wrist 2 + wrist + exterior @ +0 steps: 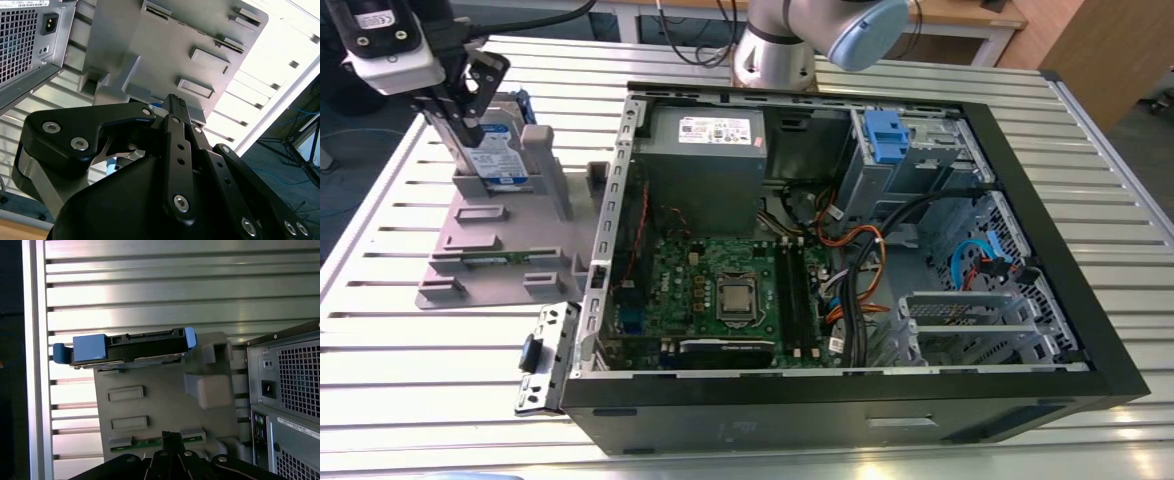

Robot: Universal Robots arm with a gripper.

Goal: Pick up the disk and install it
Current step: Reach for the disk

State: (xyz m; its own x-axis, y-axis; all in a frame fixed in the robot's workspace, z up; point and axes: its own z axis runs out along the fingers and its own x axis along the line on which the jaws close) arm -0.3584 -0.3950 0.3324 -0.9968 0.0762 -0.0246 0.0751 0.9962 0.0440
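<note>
Nothing is installed yet, by my eye: the disk (498, 158) stands on edge in the grey holder (494, 250) at ten o'clock of the open computer case (854, 415), and the gripper (170, 436) hangs close by, jaws pinched together on nothing.

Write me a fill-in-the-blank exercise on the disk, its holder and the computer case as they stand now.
1. The plastic bracket framing the disk is ___ in colour.
2. In the exterior view, the grey holder carrying the disk stands on the ___ of the open computer case.
3. The disk stands ___ in the holder rather than lying flat.
4. The gripper is nearest to the ___, not the case.

Missing words: blue; left; upright; disk.
</note>
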